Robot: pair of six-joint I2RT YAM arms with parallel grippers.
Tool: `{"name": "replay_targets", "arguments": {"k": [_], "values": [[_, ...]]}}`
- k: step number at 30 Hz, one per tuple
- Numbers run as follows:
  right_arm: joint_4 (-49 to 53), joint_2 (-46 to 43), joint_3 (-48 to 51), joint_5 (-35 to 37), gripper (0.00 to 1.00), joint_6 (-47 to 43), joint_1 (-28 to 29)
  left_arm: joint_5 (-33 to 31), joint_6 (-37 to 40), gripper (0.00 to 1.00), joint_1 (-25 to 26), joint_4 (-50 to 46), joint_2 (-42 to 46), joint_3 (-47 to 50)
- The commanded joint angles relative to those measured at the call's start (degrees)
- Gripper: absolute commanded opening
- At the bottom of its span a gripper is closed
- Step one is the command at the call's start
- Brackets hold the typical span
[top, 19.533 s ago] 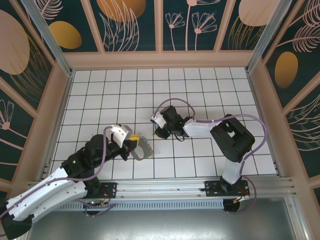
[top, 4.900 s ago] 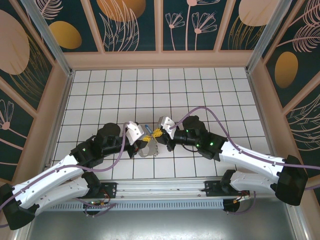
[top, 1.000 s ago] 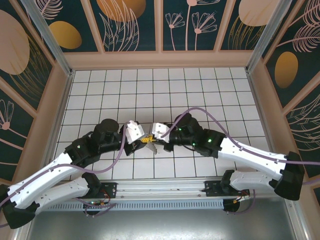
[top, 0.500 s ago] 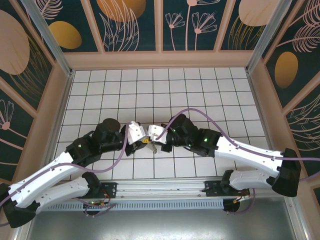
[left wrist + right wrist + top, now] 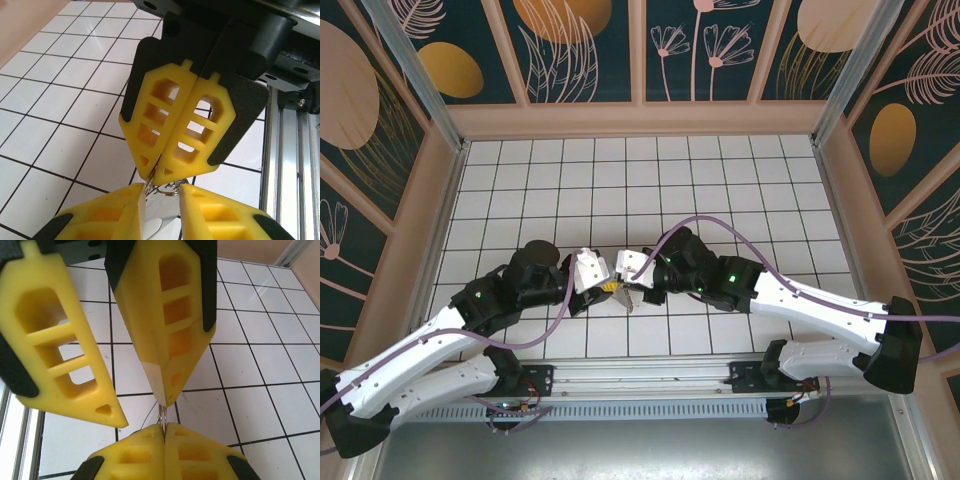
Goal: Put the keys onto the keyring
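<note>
White floor tiles (image 5: 720,180) with black grid lines lie under the work. Find the keyring (image 5: 166,188) over them, near the front centre, as small silvery wire coils between the two sets of fingertips. You cannot pick out the key.

A metal sliver (image 5: 163,416) rises from the right gripper (image 5: 165,432), whose jaws are clenched on it. You cannot tell whether it is key or ring wire. In the right wrist view its upper end reaches the tip of one finger of the left gripper (image 5: 162,194). That gripper's fingers (image 5: 105,215) stand apart with a pale piece (image 5: 161,229) between them, and you cannot tell whether they clamp it.

Count one cluster of coils, two grippers, four yellow fingers and two arms, left arm (image 5: 430,350) and right arm (image 5: 820,300), tips meeting.

Tan-framed walls (image 5: 580,40) with dark teal plant panels close three sides. One metal rail (image 5: 650,375) runs along the near edge.
</note>
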State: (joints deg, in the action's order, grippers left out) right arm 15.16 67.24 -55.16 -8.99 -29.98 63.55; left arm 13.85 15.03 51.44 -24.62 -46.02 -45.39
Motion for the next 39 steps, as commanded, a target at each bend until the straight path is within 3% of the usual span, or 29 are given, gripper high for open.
{"name": "replay_targets", "arguments": {"k": [1, 7, 11, 31, 34, 39], "values": [[-0.19, -0.79, -2.38, -1.19, 0.0, -1.28, 1.03, -1.08, 1.12, 0.24, 0.03, -0.57, -0.47, 0.34], [-0.11, -1.66, -1.54, -1.47, 0.0, -1.52, 1.31, -2.55, 1.22, 0.24, 0.06, -0.43, -0.82, 0.37], [-0.14, -2.26, -1.28, -1.88, 0.0, -1.57, 1.31, -2.48, 1.06, 0.32, 0.0, -0.16, -1.04, 0.55], [-4.95, -7.15, 2.13, -8.69, 0.0, -0.85, 0.67, 0.55, 1.2, 0.29, 0.02, 1.42, -0.84, 0.94], [-4.86, -6.79, 1.93, -8.44, 0.0, -0.67, 0.62, 1.21, 0.98, 0.26, 0.04, 1.76, -0.41, 0.98], [-4.52, -5.71, 1.63, -7.64, 0.0, -0.62, 0.63, 2.05, 0.57, 0.0, 0.06, 2.03, -0.27, 1.35]]}}
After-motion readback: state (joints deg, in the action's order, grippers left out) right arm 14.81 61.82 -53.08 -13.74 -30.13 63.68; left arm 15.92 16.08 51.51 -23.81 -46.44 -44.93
